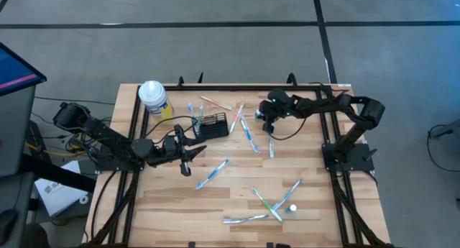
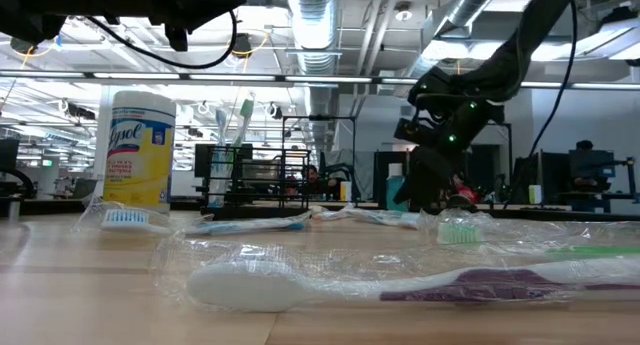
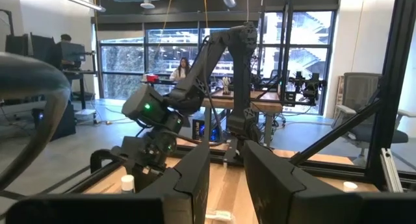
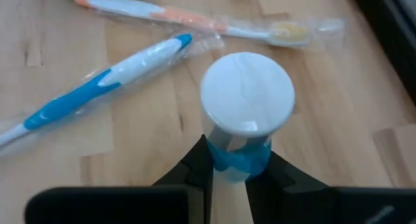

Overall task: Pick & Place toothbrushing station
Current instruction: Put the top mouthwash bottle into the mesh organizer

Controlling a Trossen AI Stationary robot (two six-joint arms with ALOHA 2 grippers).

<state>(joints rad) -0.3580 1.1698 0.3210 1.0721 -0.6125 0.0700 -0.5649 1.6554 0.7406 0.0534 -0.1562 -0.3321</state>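
Near counter edge: wrapped toothbrushes lie loose on the light wooden slatted counter [image 1: 237, 198]; one small white-capped tube [image 1: 292, 208] lies among them.
Left tool [image 1: 188, 162]: hovers over the counter near the caddy's front corner, holding nothing. Its dark fingers stand slightly apart in the left wrist view.
Right tool [image 4: 229, 175]: a little right of the caddy, closed on a small blue-and-white tube with a round white cap [image 4: 246, 94].
Task object: the small black wire-mesh caddy [image 1: 214, 124] stands upright mid-counter, just beside the left tool, with brushes standing in it.
Background item: a yellow wipes canister with white lid [image 1: 153, 98] stands at the far left corner, apart from the caddy.
Step in hand: judged to be the pick of the tube, grip just made.
Next move: lift clear of the blue-handled wrapped toothbrush [image 4: 97, 91] nearby, carry left to the caddy, lower in upright. The tube's contents cannot be read, probably toothpaste.
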